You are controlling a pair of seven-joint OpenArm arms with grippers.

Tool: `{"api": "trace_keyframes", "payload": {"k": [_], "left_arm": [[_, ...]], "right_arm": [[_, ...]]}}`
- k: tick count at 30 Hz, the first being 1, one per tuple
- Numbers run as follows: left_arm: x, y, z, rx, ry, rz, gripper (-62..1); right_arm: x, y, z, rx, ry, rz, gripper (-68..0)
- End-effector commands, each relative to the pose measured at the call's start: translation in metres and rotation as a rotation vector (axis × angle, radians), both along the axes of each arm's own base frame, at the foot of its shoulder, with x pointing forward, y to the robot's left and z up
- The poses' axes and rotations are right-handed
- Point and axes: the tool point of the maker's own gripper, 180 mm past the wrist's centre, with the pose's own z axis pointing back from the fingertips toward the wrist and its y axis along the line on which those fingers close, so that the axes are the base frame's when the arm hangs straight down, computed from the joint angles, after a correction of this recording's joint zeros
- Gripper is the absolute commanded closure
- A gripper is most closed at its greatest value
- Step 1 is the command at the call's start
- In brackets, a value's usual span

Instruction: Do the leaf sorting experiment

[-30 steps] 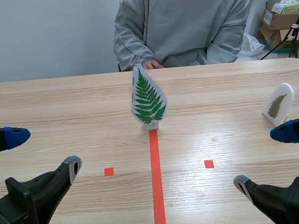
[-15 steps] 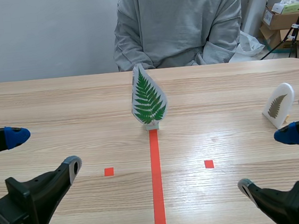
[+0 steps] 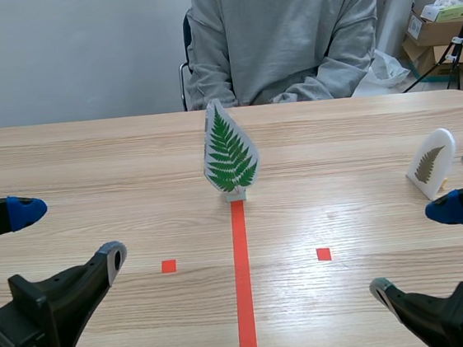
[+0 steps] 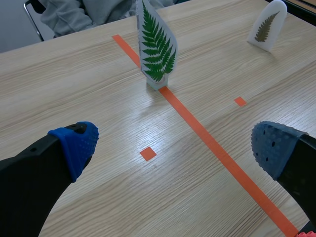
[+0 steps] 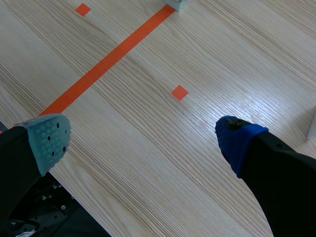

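A white leaf-shaped card with a green fern [image 3: 230, 157] stands upright on the orange centre line, and it shows ahead of the left fingers as the green fern card [image 4: 156, 47]. A smaller white card with a brownish fern [image 3: 431, 163] stands near the table's right edge, seen also as the brownish fern card [image 4: 266, 25]. My left gripper [image 3: 62, 233] hovers open over the near left of the table, holding nothing. My right gripper [image 3: 413, 247] hovers open at the near right, a little nearer than the brownish card.
A person in a grey sweatshirt [image 3: 287, 31] sits across the table behind the green card, hands out of sight. Cardboard boxes [image 3: 441, 27] stand beyond the table's far right corner. Bare tabletop lies under the right gripper's fingers.
The person's hand has drawn back from the far table edge and they have shifted slightly right. The right gripper has drifted slightly right. The cards and the left gripper are unmoved.
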Motion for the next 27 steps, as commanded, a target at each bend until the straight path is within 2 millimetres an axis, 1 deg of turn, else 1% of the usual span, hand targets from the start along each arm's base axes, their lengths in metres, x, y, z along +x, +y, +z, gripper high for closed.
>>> {"api": "trace_keyframes", "payload": {"k": [1, 8, 15, 18, 22, 24, 27], "left_arm": [[0.003, -0.003, 0.012, -0.021, -0.04, -0.004, -62.3], [0.003, -0.003, 0.012, -0.021, -0.04, -0.004, -62.3], [0.002, -0.004, 0.012, -0.022, -0.039, -0.008, -62.3], [0.002, -0.004, 0.012, -0.022, -0.039, -0.008, -62.3], [0.002, -0.004, 0.012, -0.022, -0.039, -0.008, -62.3], [0.002, -0.004, 0.012, -0.022, -0.039, -0.008, -62.3], [0.002, -0.004, 0.012, -0.022, -0.039, -0.008, -62.3]], "right_arm": [[0.005, -0.002, 0.004, -0.005, -0.024, 0.007, -60.2], [0.005, -0.003, 0.003, -0.018, -0.024, 0.006, -60.2], [0.0, -0.009, -0.01, -0.07, 0.032, -0.019, -60.2], [0.004, -0.015, -0.013, -0.116, 0.048, -0.025, -60.7], [0.023, -0.023, -0.006, -0.173, 0.009, -0.014, -60.7], [0.039, -0.032, -0.001, -0.207, -0.026, -0.013, -60.7], [0.071, -0.053, 0.009, -0.24, -0.078, -0.026, -60.7]]}}
